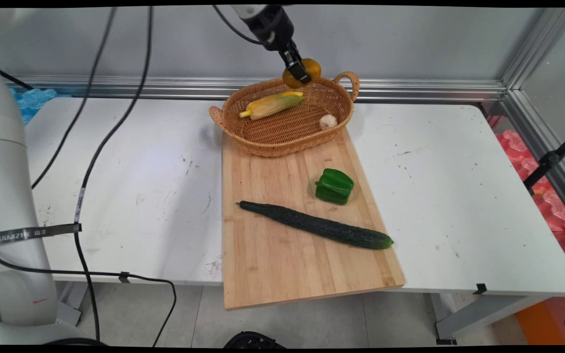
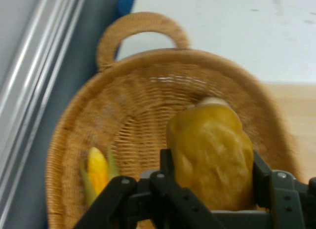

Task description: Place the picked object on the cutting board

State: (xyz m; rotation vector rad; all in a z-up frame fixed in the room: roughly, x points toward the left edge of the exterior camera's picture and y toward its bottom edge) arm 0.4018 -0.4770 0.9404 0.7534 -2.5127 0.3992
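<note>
One claw (image 1: 303,74) grips yellow pepper (image 1: 310,68), hiding garlic (image 1: 328,121) in hand view

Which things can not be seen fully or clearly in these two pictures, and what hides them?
- Yellow-orange fruit: its lower part is behind the gripper in the hand view; in the main view a finger crosses it.
- Garlic: clear in the main view; in the hand view only a pale sliver shows behind the fruit.
- Corn: in the hand view its lower end is behind the linkage.
- Basket: the hand view cuts off its near side.
</note>
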